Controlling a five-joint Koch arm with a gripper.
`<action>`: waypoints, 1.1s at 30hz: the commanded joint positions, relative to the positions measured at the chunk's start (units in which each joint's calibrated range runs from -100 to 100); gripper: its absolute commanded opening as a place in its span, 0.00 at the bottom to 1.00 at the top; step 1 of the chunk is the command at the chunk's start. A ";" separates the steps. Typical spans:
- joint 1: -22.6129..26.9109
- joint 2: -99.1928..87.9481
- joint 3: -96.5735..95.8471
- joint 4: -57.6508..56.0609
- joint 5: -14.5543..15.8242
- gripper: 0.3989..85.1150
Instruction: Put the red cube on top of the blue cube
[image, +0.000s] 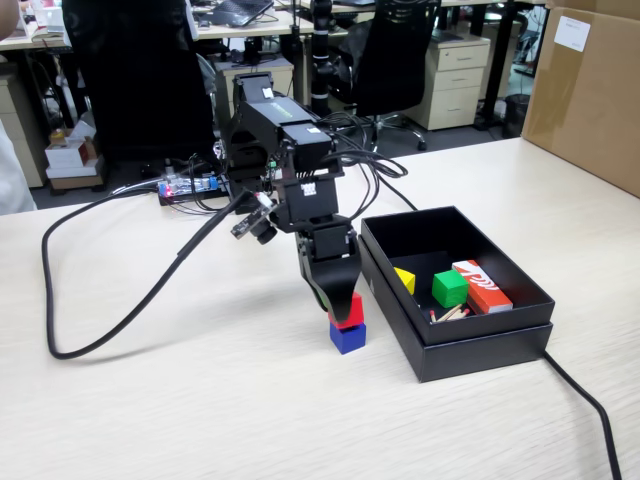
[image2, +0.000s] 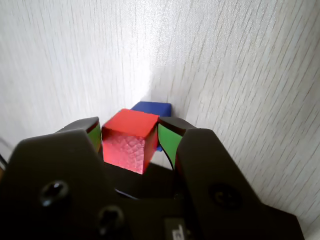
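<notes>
Fixed view, left to right: a black cable (image: 120, 300) is looping across the pale wood bench (image: 200, 420); the arm is leaning down mid-bench; the black box (image: 480, 345) is sitting at the right, holding a yellow piece (image: 404, 280), a green cube (image: 449, 288) and a red-and-white printed box (image: 482, 285).

The end effector (image: 340, 303) is gripping the red cube (image: 349, 311), which is sitting right above the blue cube (image: 348, 337), just left of the black box. Whether the two are touching yet or a sliver apart is not clear from here.

Wrist view: the jaws are closed on the red cube (image2: 129, 140), a green pad against each side, the opening only as wide as the cube. The blue cube (image2: 152, 108) is peeking out behind and below it, slightly offset to the right.

Step in hand, by my read: the placing stage, with the cube being lined up over the blue one. Next move probably needs a small alignment correction, a gentle seat, then opening the jaws and lifting straight up so the stack isn't knocked over.
</notes>
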 joint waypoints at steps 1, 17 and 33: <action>0.29 -1.42 3.88 2.41 -0.10 0.30; 0.29 -7.27 0.34 2.41 -0.20 0.54; 0.29 -51.10 -28.67 3.19 0.10 0.57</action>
